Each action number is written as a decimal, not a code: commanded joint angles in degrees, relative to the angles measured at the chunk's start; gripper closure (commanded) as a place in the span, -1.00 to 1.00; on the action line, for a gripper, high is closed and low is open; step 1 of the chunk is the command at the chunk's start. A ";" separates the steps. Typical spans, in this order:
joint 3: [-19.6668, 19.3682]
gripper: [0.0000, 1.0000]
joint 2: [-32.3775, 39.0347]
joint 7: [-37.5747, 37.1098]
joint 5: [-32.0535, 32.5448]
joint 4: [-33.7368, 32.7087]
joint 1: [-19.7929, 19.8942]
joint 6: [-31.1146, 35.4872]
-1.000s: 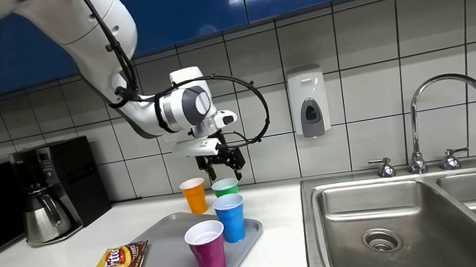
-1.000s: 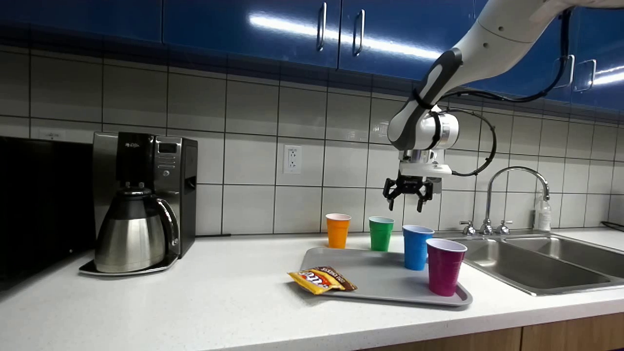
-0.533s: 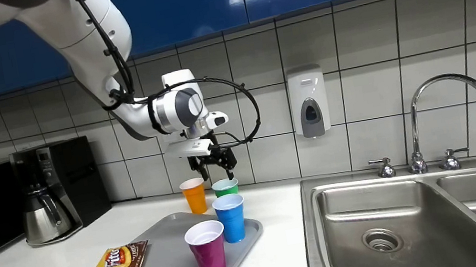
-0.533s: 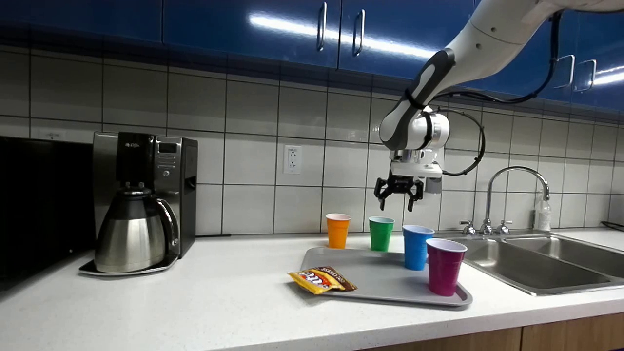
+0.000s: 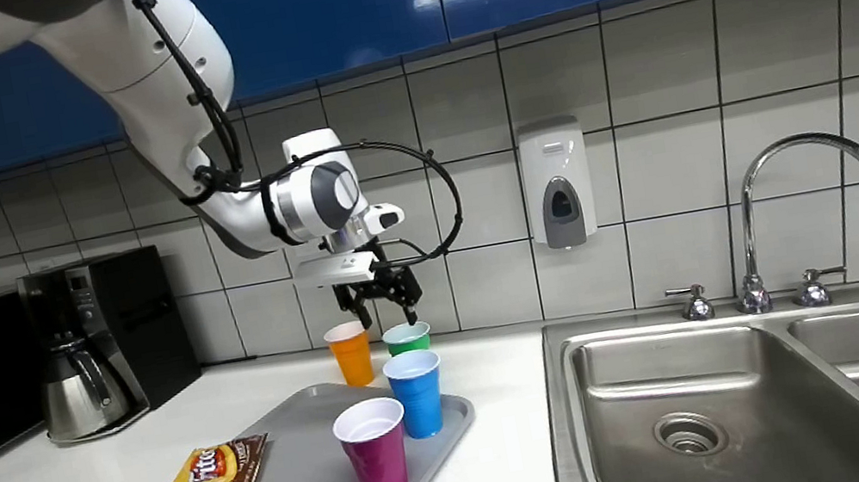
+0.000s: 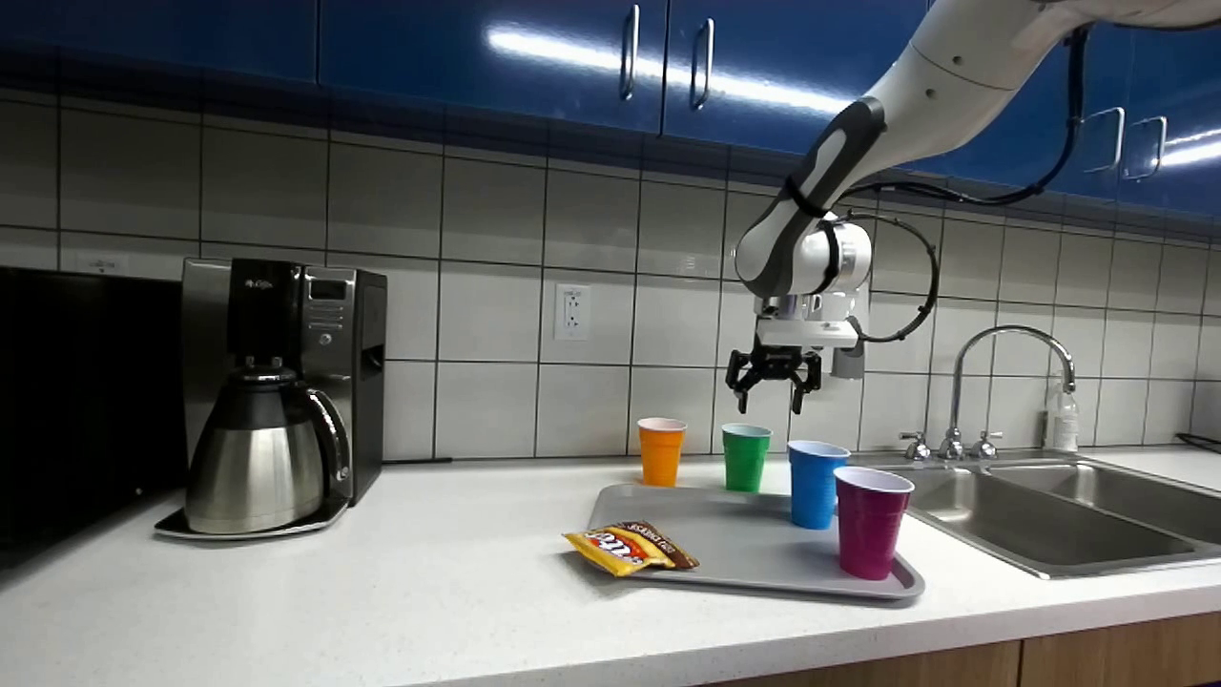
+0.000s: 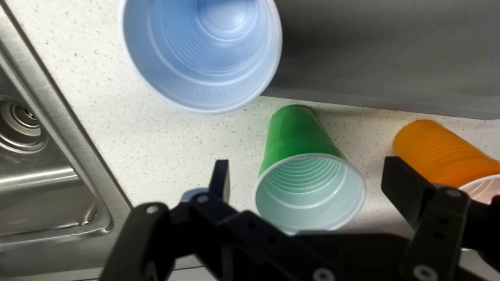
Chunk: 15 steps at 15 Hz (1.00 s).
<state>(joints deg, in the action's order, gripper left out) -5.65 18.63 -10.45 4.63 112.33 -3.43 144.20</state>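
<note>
Black jointed fingers [image 7: 406, 189] spread wide above a tapered green plastic cup [image 6: 746, 463]

The fingers stand well apart with nothing in their grasp; in the wrist view they flank the cup's mouth on either side without touching it. The cup stands upright on the speckled white surface [image 6: 382, 572], just beside the edge of a flat grey rectangular tray [image 6: 739, 536], between an orange plastic cup [image 6: 660, 453] on the surface and a blue plastic cup [image 6: 813, 489] on the tray.

It should handle as a light, thin-walled thing: springy, quick to dent under a hard squeeze, easy to tip with a sideways nudge, unlikely to shatter. The smooth green outside may slip a little, so a hold across the upper body, just below the pale rolled rim, with one finger on each side and gentle, even pressure, would suit it best. Pinching the rim alone would more likely bend it.

As for writing, the green cup shows no label. A yellow-and-brown foil snack packet [image 6: 630, 549], lying partly over the tray's edge, carries a bold name on red and more lettering on its brown end. Well apart from the cups, a black-and-silver drip coffee maker [image 6: 329, 363] bears a badge. Both are too blurred to read surely, though the badge looks like "Mr. Coffee".
</note>
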 commanded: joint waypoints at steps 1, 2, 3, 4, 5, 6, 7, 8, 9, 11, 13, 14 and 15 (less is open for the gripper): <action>0.71 -1.00 -0.03 -0.15 0.32 -0.10 0.71 -0.17; 0.71 -1.00 -0.03 -0.15 0.32 -0.11 0.71 -0.19; 0.71 -1.00 -0.03 -0.15 0.32 -0.11 0.71 -0.20; 0.71 -1.00 -0.03 -0.15 0.32 -0.11 0.71 -0.21; 0.71 -1.00 -0.03 -0.15 0.33 -0.12 0.71 -0.21; 0.71 -1.00 -0.03 -0.15 0.33 -0.12 0.71 -0.22; 0.71 -1.00 -0.03 -0.15 0.33 -0.12 0.71 -0.22; 0.72 -1.00 -0.03 -0.15 0.33 -0.12 0.71 -0.23; 0.71 -1.00 -0.03 -0.15 0.33 -0.12 0.71 -0.23; 1.45 -1.00 0.26 1.21 -1.02 -0.26 1.17 -0.58; 1.62 -1.00 0.53 1.30 -1.04 -0.25 1.05 0.19; 1.69 -1.00 0.85 1.13 -1.03 -0.50 1.00 0.24; 1.87 -1.00 1.29 0.92 -1.34 -0.98 1.02 0.02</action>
<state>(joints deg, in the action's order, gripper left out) -5.11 19.21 -10.32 4.43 112.34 -3.42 144.25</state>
